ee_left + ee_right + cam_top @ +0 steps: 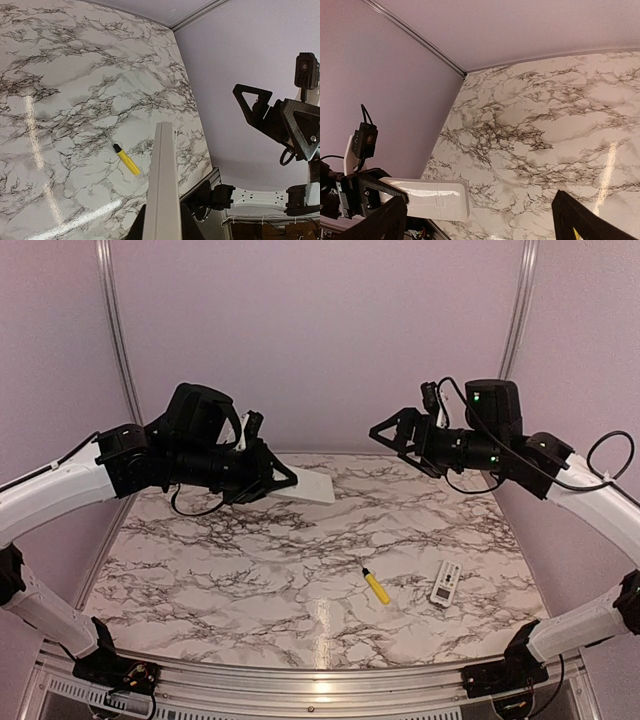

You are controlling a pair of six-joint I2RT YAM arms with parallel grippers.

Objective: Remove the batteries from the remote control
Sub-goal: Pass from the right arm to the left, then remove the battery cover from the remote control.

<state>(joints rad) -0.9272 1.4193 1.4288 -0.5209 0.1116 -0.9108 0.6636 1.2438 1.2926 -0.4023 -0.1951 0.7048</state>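
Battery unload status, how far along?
Done: a flat white box is off the table, gripped by the left end effector. In hand: the right end effector is open and empty, facing it. Left: no batteries show anywhere, so pulling them looks not yet begun. The screwdriver and the remote lie on the table.

Table [200, 570] smooth, glossy, marble-patterned, with glare streaks at lower centre; remote [427, 199], lower right, smooth glossy white plastic; screwdriver [376, 586], lower right, yellow plastic handle, thin metal shaft; walls [320, 330] matt lilac.
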